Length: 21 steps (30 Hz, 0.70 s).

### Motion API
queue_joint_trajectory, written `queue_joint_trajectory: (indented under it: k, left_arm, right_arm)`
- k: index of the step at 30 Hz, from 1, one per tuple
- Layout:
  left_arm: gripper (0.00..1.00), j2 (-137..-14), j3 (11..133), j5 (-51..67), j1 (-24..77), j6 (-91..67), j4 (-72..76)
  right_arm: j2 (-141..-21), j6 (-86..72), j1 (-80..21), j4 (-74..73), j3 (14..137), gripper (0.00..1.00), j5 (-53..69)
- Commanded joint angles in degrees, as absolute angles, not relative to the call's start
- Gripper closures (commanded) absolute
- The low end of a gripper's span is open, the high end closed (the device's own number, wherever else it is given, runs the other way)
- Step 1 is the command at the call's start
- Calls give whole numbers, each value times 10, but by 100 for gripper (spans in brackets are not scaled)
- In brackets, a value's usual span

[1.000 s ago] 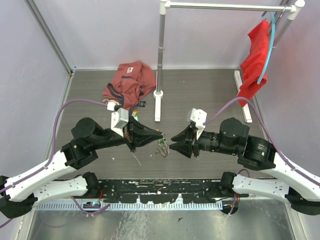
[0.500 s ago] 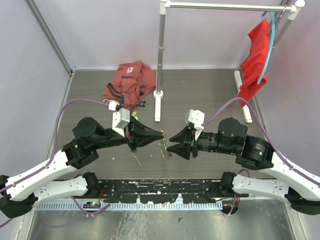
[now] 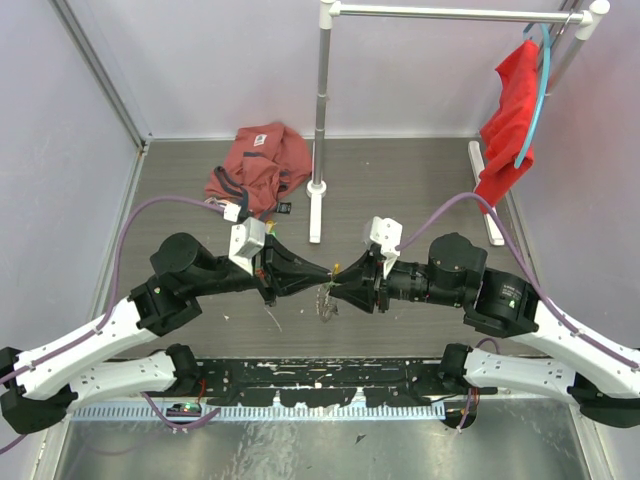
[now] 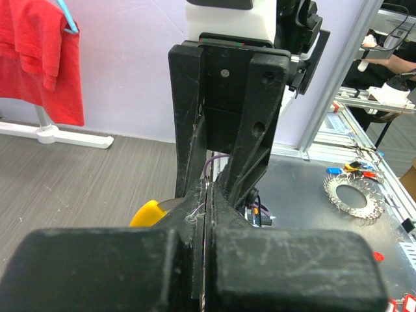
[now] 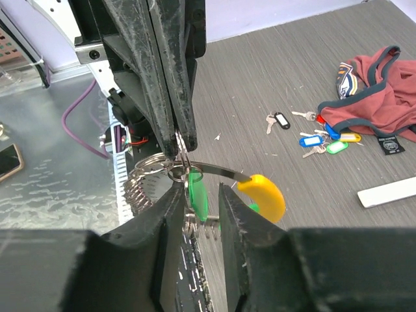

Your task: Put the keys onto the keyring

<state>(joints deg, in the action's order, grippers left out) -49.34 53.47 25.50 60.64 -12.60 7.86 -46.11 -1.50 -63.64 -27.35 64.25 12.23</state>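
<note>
My left gripper is shut on the keyring, a thin metal loop strung with silvery keys that hangs well above the table. A curved yellow tag juts out from the loop. My right gripper meets it tip to tip, jaws apart. Between them hangs a green-tagged key, with a gap showing on its right side. In the left wrist view the left gripper is pressed shut, the yellow tag beside it. Several loose keys with blue, green, yellow and black tags lie on the table.
A crumpled red garment lies at the back left, close to the loose keys. A clothes rack's pole stands at the middle back, with a red cloth hanging at the right. Another ring of keys lies on a metal surface.
My right gripper has moved left until its tips meet the left gripper's over the keyring. The left gripper has edged right, still holding the ring.
</note>
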Motion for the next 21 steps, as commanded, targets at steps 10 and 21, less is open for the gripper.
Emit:
queue_joint_trajectory:
  k: [10, 21]
  left_arm:
    - [100, -494, 556, 275, 608, -131, 121]
    - [100, -491, 552, 270, 609, -130, 118]
  right_arm:
    - [-452, -10, -637, -235, 652, 86, 135]
    - [-445, -7, -638, -253, 663, 93, 130]
